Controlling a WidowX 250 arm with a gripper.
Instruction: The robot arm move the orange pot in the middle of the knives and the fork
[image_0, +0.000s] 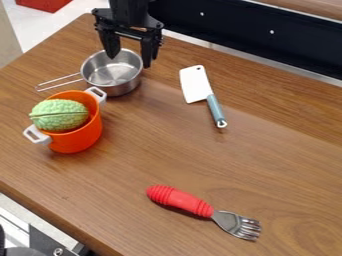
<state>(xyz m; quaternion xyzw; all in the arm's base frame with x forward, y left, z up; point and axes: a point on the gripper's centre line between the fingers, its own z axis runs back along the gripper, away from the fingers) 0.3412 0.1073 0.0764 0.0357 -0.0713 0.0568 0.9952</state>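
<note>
The black gripper (129, 61) hangs at the upper left over the back rim of a metal saucepan, open, its two fingers well apart and nothing held between them. At the left stands the orange pot (81, 138), upright, with white handles and a green, bumpy, oval thing (60, 115) inside it. To the right of the gripper lies a knife (196, 84) shaped like a cleaver, with a white blade and blue-grey handle. A fork (180, 200) with a red ribbed handle lies nearer the front, its metal tines pointing to the lower right.
The silver saucepan (112, 75) stands just behind the orange pot, its wire handle pointing left. A dark panel (247, 30) runs along the back edge of the wooden table (267, 150). Metal and black parts (40, 240) sit beyond the table's edge at the lower left.
</note>
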